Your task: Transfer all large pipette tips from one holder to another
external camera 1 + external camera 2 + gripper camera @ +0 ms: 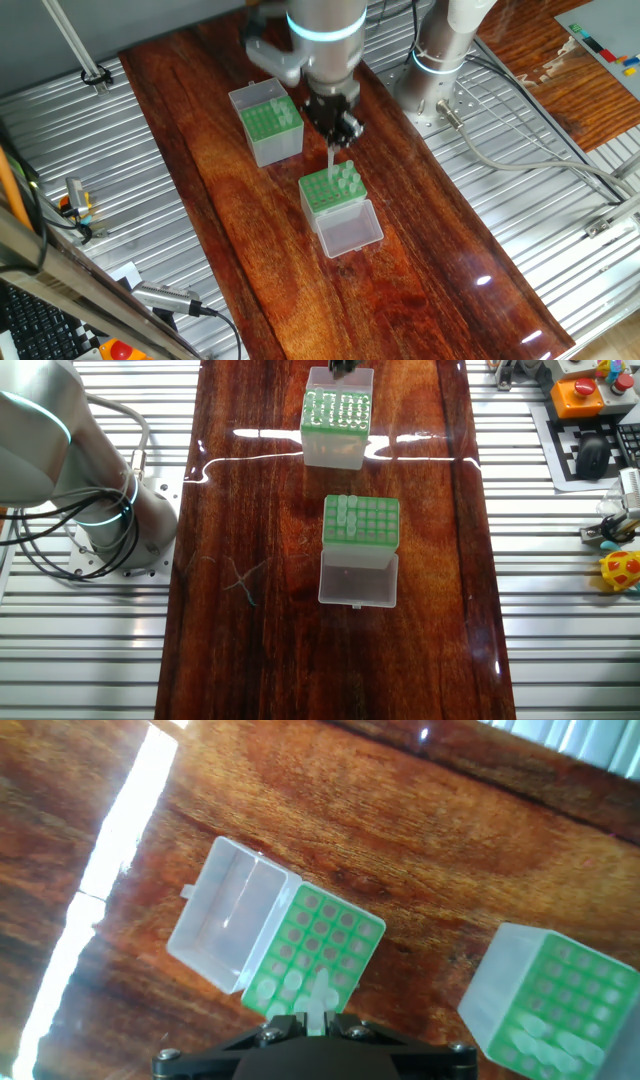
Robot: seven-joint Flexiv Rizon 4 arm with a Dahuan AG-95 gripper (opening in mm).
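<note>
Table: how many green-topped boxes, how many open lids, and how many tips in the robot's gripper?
Boxes: 2
Lids, open: 2
Tip in gripper: 1
Total: 5

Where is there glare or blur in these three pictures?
One fixed view: small bright spots on the table near its lower right. The other fixed view: a white glare streak crosses the table beside the far box. Hand view: a strong bright band at the left edge washes out the wood, and the gripper at the bottom looks soft.
</note>
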